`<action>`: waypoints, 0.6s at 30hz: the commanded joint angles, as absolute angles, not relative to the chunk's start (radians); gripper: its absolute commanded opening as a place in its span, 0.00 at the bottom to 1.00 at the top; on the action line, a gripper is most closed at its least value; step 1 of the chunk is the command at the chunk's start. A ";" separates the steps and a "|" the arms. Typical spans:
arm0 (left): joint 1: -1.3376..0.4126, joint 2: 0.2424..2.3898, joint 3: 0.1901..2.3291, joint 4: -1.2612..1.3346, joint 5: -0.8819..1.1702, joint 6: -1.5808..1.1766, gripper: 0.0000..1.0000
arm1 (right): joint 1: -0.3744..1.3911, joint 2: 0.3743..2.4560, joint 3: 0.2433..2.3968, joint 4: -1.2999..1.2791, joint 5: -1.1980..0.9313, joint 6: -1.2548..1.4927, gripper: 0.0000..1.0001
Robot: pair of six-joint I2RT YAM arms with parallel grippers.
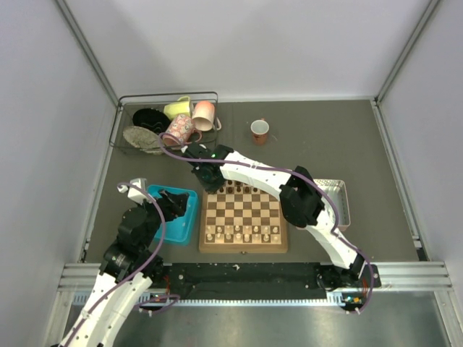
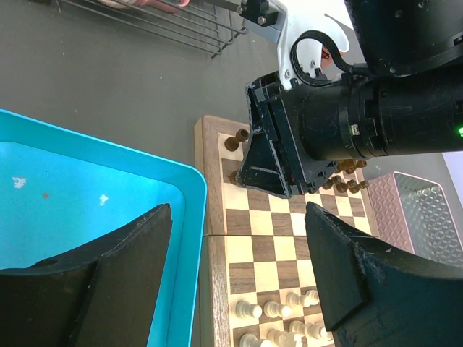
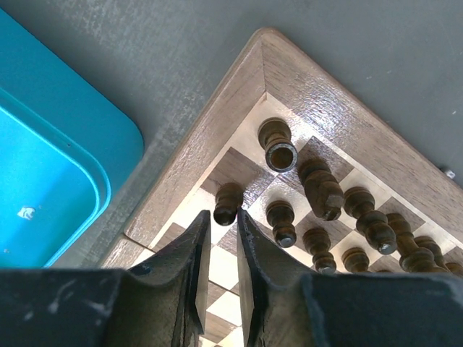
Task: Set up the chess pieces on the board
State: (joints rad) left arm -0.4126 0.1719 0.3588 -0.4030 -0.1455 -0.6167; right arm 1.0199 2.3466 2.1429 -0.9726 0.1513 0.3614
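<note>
The board (image 1: 244, 248) lies between the two arms. Dark brown chess pieces (image 1: 242, 189) stand along its far rows and cream chessmen (image 1: 242, 233) along its near rows. My right gripper (image 1: 211, 181) is at the far left corner. In the right wrist view its fingers (image 3: 224, 217) are opening around the head of a dark pawn (image 3: 226, 201), which stands upright on a square beside the rook (image 3: 278, 144). My left gripper (image 2: 239, 217) is open and empty, above the blue tray.
A blue tray (image 1: 155, 238) lies left of the board. A grey metal tray (image 1: 336, 199) lies to the right, partly under the right arm. A wire rack (image 1: 166, 123) with mugs stands at the back left. A red cup (image 1: 260, 131) stands behind the board.
</note>
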 commanded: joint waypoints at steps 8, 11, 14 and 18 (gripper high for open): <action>-0.407 0.132 0.357 -0.365 -0.155 -0.597 0.79 | 1.034 2.327 2.183 -0.931 0.126 0.347 0.26; -0.407 0.132 0.356 -0.365 -0.153 -0.598 0.79 | 1.035 2.321 2.183 -0.930 0.135 0.344 0.27; -0.407 0.132 0.354 -0.365 -0.152 -0.600 0.79 | 1.035 2.318 2.177 -0.930 0.147 0.344 0.25; -0.407 0.129 0.353 -0.364 -0.149 -0.600 0.79 | 1.035 2.312 2.161 -0.928 0.178 0.342 0.20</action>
